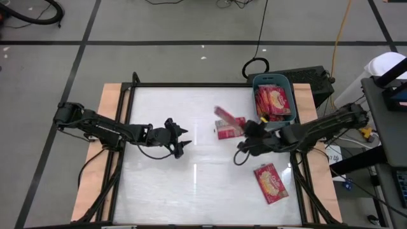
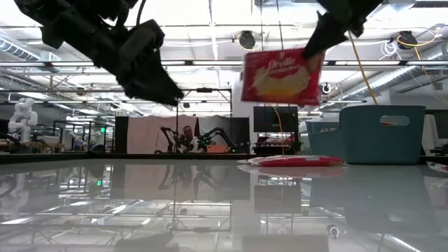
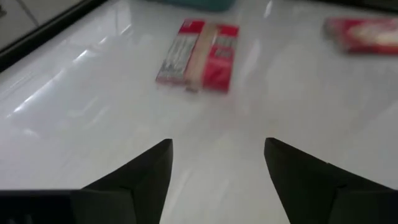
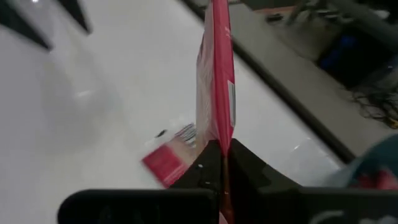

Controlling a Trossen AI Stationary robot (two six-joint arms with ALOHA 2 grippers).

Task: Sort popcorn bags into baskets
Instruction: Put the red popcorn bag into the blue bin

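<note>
My right gripper (image 1: 247, 128) is shut on a red popcorn bag (image 1: 227, 116) held in the air over the table's middle right. The low view shows the bag's yellow-orange picture face (image 2: 282, 75). A second bag (image 1: 226, 132) lies flat on the table just below it. A third (image 1: 271, 183) lies flat nearer the front right. The teal basket (image 1: 291, 95) stands at the far right with several red bags (image 1: 272, 102) inside. My left gripper (image 1: 184, 141) hangs open over the table's middle left, nothing between its fingers (image 3: 155, 168). My right gripper pinches the popcorn bag between its two fingers at one end (image 4: 219, 134), near the upper corner (image 2: 313, 54) in the low view. The fingers slant down from the table's right side. The bag is lifted clear, its flat faces upright, and stretches away from the fingers.
The table top (image 1: 165, 184) is white and glossy, with a dark frame and wooden strips along both sides. A dark box (image 1: 311, 79) and cables sit behind the basket. The left part of the table holds nothing but my left arm.
</note>
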